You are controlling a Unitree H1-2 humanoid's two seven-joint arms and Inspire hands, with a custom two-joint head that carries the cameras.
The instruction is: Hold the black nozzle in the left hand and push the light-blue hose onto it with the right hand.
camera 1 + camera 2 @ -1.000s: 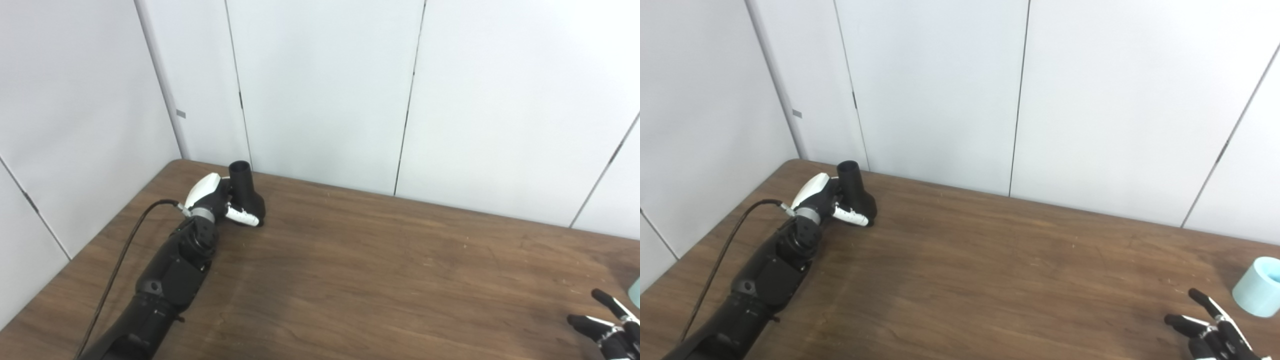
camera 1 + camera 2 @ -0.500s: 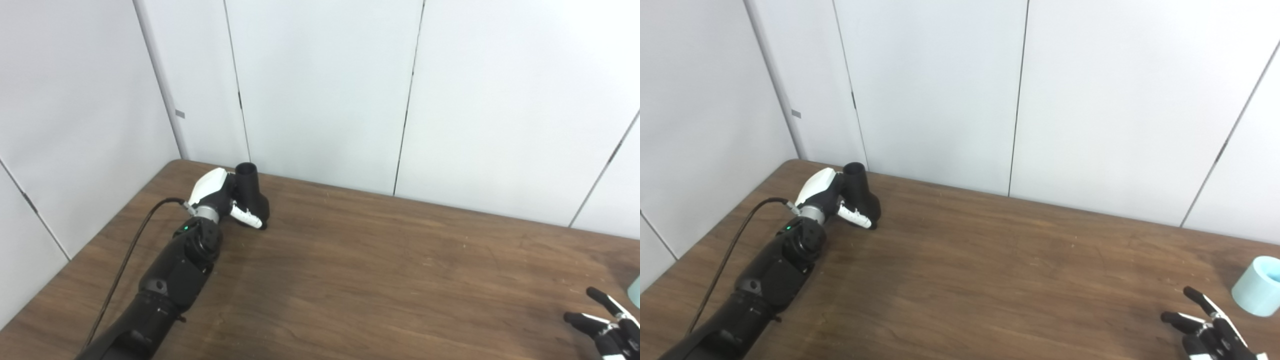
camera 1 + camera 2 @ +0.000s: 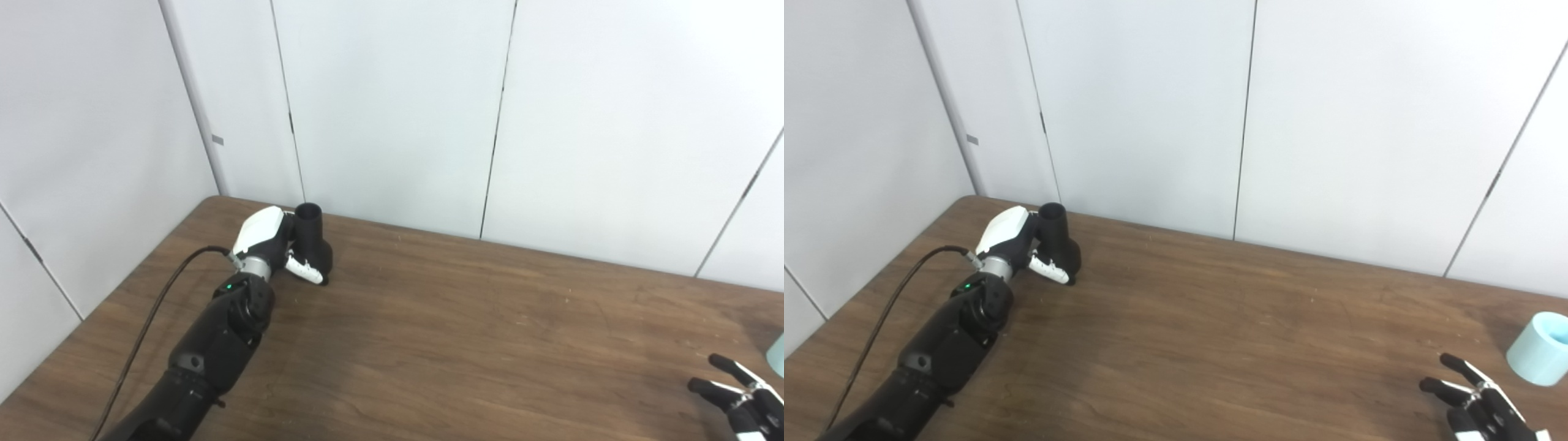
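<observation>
- Black on brown wood: the black nozzle (image 3: 312, 242) stands in the upper left of the frame, close to the far edge of the table (image 3: 465, 331), its wide base down on the tabletop.
- Its long axis runs near vertical, leaning just a touch to the left, and the round open mouth points up toward the white wall panels (image 3: 392, 110).
- The left hand (image 3: 269, 242) is right against the nozzle from the left side, white back of the hand facing up and left.
- A white thumb (image 3: 304, 271) lies across the front of the flared base, touching it; the other fingers go round the far side and are hidden, so the hand looks closed on the nozzle.
- The left arm (image 3: 214, 343) stretches up from the bottom left corner, a black cable (image 3: 156, 312) trailing beside it, a small green light showing at the wrist.
- Over at the lower right, the light-blue hose (image 3: 1538, 357) sits on the table, a short pale cylinder with its open end tipped up and to the right.
- The right hand (image 3: 1479, 407) is at the bottom right corner, just beside the hose but apart from it, dark fingers (image 3: 1458, 369) partly open and holding nothing.
</observation>
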